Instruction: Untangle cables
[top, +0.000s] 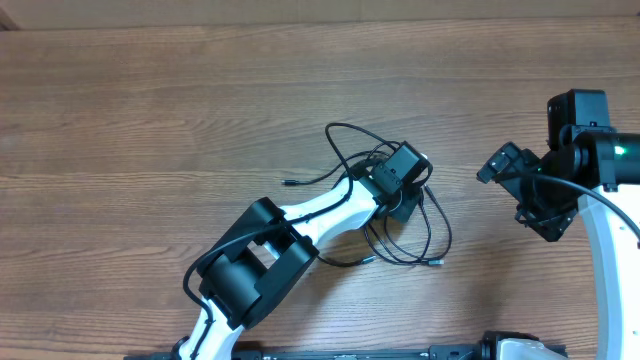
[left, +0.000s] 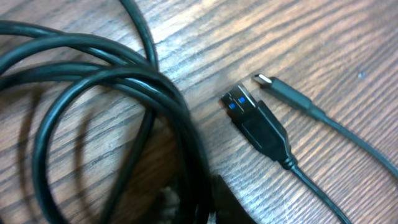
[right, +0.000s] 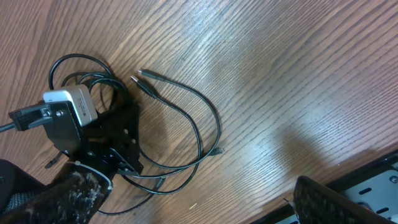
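Cords: thin black tangled cords (left: 177, 109) loop on the brown wooden surface (top: 200, 100), beneath left fingers (top: 402, 205).
Left hold: cannot tell, hidden.
Other arm: right fingers (top: 518, 192) spread, empty, well apart.
Technique: raise one strand slowly; black USB plug (left: 258, 121) may snag.

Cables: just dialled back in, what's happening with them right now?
The left gripper is down on the tangle of cables in the middle of the table; whether its jaws have closed on a strand can't be seen. A blue-tongued USB plug and a smaller silver-tipped plug lie free beside the loops. The right gripper hangs open off to the side, touching nothing. Nothing is untangled yet.
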